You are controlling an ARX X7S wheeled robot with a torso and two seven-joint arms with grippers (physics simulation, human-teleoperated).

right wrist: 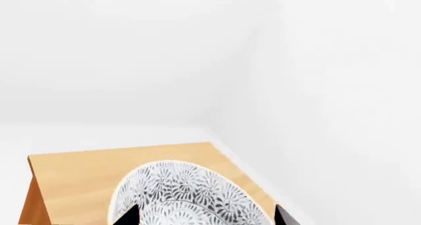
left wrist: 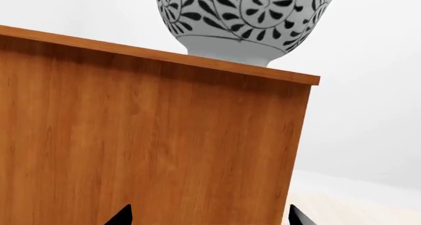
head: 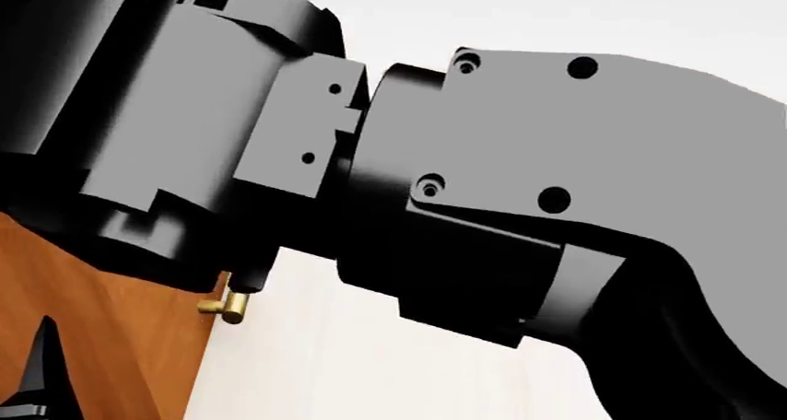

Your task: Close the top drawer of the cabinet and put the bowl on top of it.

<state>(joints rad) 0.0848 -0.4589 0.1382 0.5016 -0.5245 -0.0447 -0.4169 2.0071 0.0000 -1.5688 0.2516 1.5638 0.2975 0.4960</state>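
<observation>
The bowl (left wrist: 243, 18), white with a dark floral pattern, stands upright on the flat top of the orange-brown cabinet (left wrist: 151, 146), near one corner. My left gripper (left wrist: 207, 217) is open, its two dark tips spread wide in front of a plain wooden side of the cabinet, below the bowl. Seen from above, the bowl (right wrist: 187, 195) sits on the cabinet top (right wrist: 79, 180). My right gripper (right wrist: 200, 217) is open above the bowl, one tip on either side of it. A brass handle end (head: 228, 305) sticks out from the cabinet (head: 99, 328). The top drawer front is hidden.
A dark grey robot arm (head: 554, 190) fills most of the head view and hides the cabinet's upper part. White walls meet in a corner (right wrist: 263, 87) behind the cabinet. Pale floor (head: 369, 365) lies beside it.
</observation>
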